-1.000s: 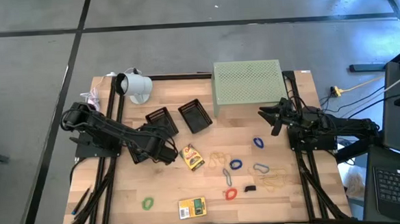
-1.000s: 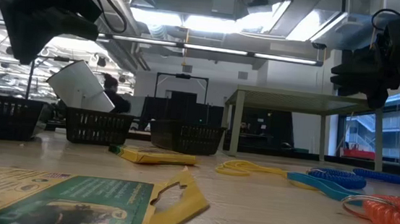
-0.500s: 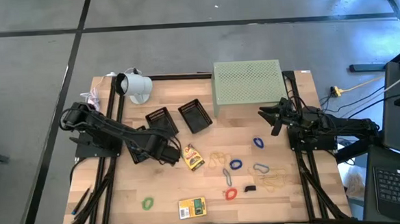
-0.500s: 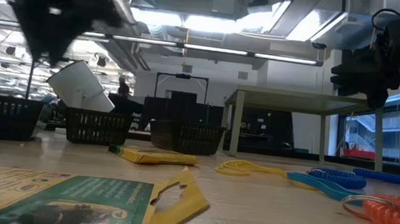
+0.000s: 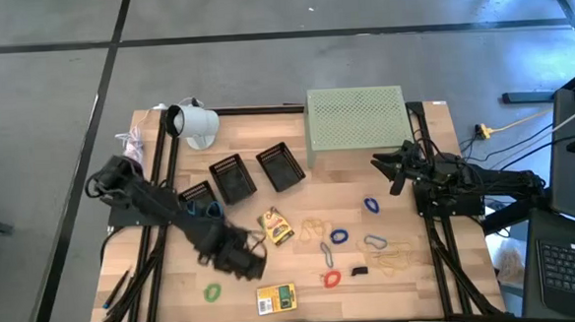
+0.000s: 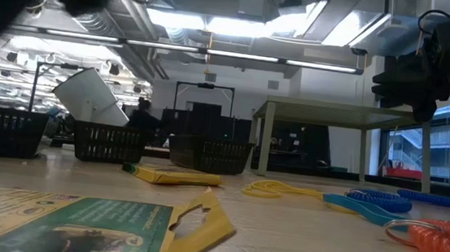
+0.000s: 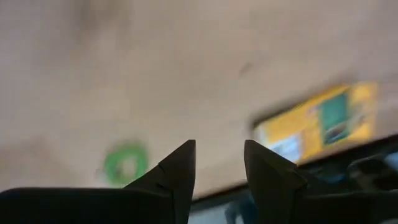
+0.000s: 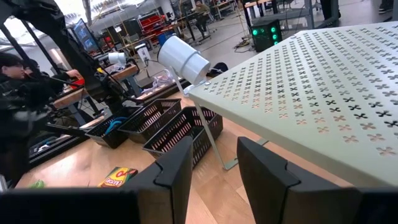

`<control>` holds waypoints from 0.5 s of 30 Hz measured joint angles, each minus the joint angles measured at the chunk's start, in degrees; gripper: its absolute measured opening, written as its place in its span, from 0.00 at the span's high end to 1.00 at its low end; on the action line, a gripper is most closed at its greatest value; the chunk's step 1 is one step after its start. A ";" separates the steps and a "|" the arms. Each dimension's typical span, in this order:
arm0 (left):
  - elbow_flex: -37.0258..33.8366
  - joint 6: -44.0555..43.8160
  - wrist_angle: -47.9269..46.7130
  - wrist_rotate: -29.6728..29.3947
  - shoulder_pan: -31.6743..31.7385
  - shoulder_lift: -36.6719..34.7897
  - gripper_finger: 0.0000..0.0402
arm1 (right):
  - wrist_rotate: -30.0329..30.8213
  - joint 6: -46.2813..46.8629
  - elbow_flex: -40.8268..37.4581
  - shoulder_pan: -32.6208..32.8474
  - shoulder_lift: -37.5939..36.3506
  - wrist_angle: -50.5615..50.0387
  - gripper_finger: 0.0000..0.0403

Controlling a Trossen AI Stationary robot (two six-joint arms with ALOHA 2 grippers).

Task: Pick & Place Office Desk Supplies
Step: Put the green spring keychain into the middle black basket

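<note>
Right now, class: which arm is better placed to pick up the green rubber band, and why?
The left. Its gripper hovers open near the green rubber band, which shows ahead of its fingers in its wrist view. The right gripper waits across the table by the green perforated stand.

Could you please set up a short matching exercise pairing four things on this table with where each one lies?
Things:
1. green rubber band
2. white cup-like object
3. pale green perforated stand
4. red rubber band

Places:
A. far edge, right of centre
B. near edge, left part
C. far left corner
D. near part, right of the yellow packets

Pairs: 1-B, 2-C, 3-A, 4-D
</note>
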 joint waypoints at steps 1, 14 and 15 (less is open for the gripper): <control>0.00 -2.01 -0.08 1.33 -1.23 0.35 0.67 | -0.01 -0.02 0.00 0.00 0.00 0.01 0.68; 0.00 -21.02 8.23 1.50 -11.92 7.34 0.67 | -0.03 0.00 0.00 0.00 0.00 -0.01 0.68; 0.00 -20.92 8.60 1.66 -12.11 8.20 0.67 | -0.03 -0.02 0.00 0.00 0.00 0.01 0.68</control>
